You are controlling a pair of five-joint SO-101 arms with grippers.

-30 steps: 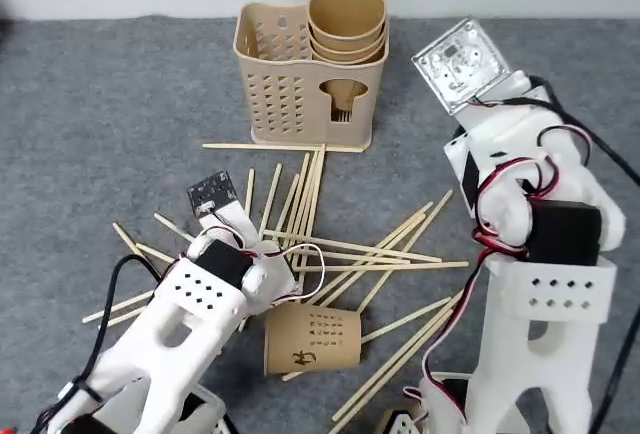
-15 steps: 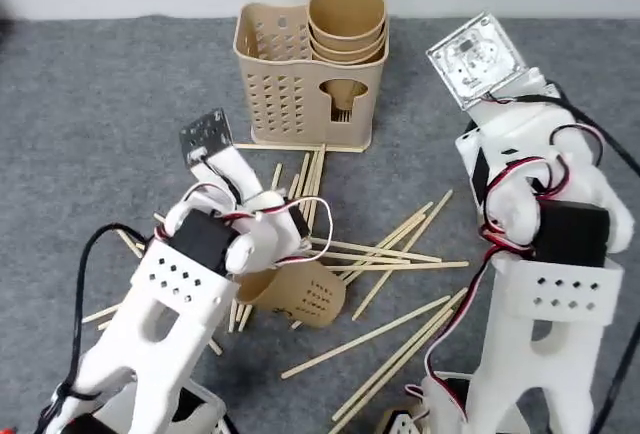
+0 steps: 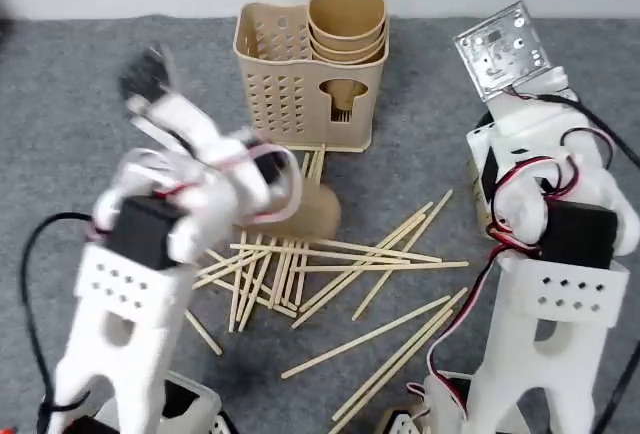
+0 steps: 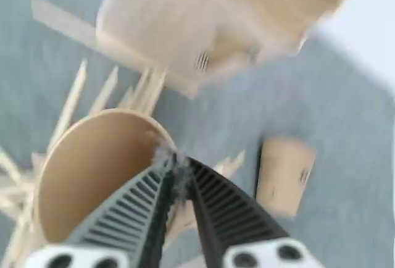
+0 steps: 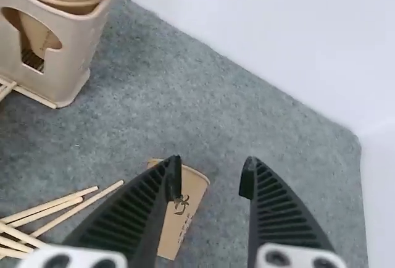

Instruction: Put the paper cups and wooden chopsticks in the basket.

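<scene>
Left jaws pinching tan paper cup by rim, right jaws half open above lying printed cup

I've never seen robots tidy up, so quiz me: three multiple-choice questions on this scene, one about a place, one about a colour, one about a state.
1. Where are the stacked cups?
A. in the basket
B. on the mat beside it
C. held by an arm

2. What colour is the mat?
A. red
B. grey
C. green

3. How are the right arm's fingers?
A. shut on a cup
B. open
C. shut on the basket wall

Answers: 1 A, the stack's rims stand up out of one basket compartment. 2 B, grey shows all around the chopsticks. 3 B, the right wrist view shows a clear gap between them.
</scene>
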